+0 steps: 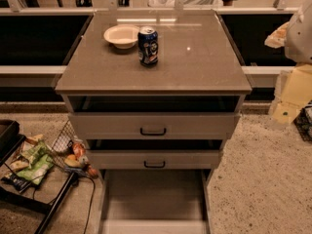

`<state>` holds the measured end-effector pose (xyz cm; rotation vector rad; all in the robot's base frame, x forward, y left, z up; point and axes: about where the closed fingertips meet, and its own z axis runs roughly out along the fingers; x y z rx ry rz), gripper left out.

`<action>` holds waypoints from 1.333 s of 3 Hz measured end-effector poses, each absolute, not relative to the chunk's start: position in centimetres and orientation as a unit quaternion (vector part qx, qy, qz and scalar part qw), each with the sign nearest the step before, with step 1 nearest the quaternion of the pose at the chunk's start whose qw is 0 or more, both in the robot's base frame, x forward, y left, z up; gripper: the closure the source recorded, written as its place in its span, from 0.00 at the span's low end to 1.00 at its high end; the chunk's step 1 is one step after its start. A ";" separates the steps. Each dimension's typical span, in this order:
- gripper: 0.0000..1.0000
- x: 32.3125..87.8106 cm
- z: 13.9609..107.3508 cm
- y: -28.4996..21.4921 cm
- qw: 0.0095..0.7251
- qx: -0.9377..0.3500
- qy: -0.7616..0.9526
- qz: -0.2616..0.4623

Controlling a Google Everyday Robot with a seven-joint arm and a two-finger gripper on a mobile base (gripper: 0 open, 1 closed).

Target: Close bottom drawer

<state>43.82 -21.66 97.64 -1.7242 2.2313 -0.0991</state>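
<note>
The bottom drawer (153,196) is the lowest of the three in the grey-beige cabinet (234,89). It stands pulled far out toward the camera, so its plain grey floor and low side walls lie in full view. Its front panel runs along the very bottom edge of the view, and the handle does not show there. The drawer looks square on its runners, which I judge should let a straight push on the front panel send it home.

The middle drawer (154,159) and top drawer (153,125) each sit a little way out, with a dark gap above each and a black handle at the centre. The top one sticks out further than the middle one, and nothing overhangs the lowest one.

On the counter (204,57) a pale bowl (122,35) and a blue can (147,45) stand upright just beside each other, well back from the front edge.

The claw (300,30) is probably the pale rounded shape at the right edge, level with the counter and well apart from the drawer. It is wide open.
</note>
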 end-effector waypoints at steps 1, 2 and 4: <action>0.00 43.8 97.6 -21.7 0.159 -0.603 0.781 -0.035; 0.00 43.8 98.3 -22.3 0.163 -0.594 0.786 -0.049; 0.00 42.1 92.4 -25.5 0.161 -0.529 0.829 -0.081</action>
